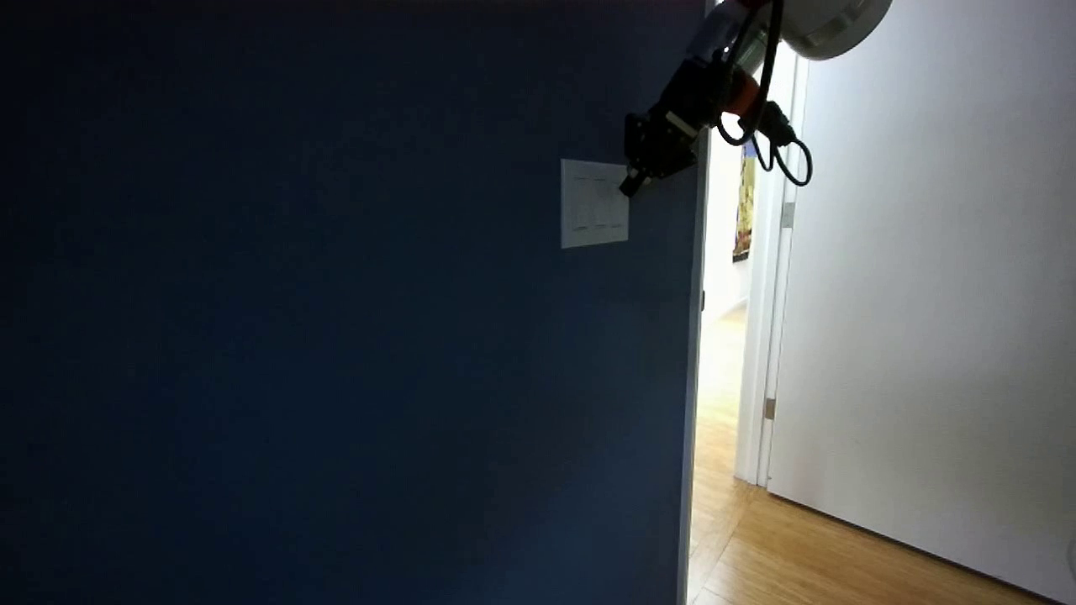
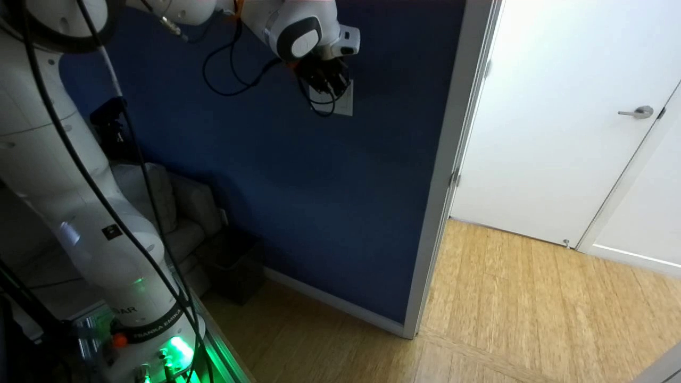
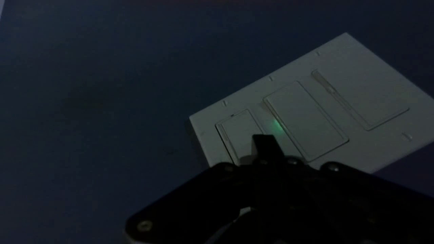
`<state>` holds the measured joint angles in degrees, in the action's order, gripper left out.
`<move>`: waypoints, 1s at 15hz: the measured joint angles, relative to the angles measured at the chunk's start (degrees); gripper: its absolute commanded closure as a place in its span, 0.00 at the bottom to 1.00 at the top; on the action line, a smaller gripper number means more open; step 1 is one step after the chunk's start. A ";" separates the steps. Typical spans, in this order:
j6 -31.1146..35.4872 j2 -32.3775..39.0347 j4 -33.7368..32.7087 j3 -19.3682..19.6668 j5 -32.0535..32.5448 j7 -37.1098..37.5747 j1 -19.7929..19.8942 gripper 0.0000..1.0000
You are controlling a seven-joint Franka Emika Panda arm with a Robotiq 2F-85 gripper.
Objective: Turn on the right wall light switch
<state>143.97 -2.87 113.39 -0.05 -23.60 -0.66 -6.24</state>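
Observation:
The white wall plate (image 1: 567,206) sits on the dark blue wall and shows in both exterior views (image 2: 347,103); in the wrist view (image 3: 203,127) it lies turned, with its three toggles in a row. The right switch (image 3: 240,130) is the leftmost toggle there, seen as if upside down; it also shows in an exterior view (image 1: 617,212). My black gripper (image 3: 266,139) is shut and empty, its tips over the inner edge of the right switch. In an exterior view the gripper (image 1: 630,185) is at the plate's upper right edge. I cannot tell whether it touches.
A small green glow (image 3: 278,125) shows beside the middle toggle (image 3: 305,122). A white door frame (image 2: 441,175) stands right of the plate, with a white door (image 1: 916,294) beyond. Loose black cables (image 2: 229,93) hang from the arm. A grey sofa (image 2: 183,213) stands behind the arm's base.

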 measured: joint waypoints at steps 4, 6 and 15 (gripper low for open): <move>-0.01 0.72 -0.66 -0.13 -0.01 0.00 0.08 1.00; -0.01 0.72 -0.67 -0.16 -0.01 0.00 0.12 1.00; 0.00 0.72 -0.56 -0.16 -1.81 -3.37 0.38 1.00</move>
<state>143.98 -2.15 112.83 -0.21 -25.41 -4.04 -5.86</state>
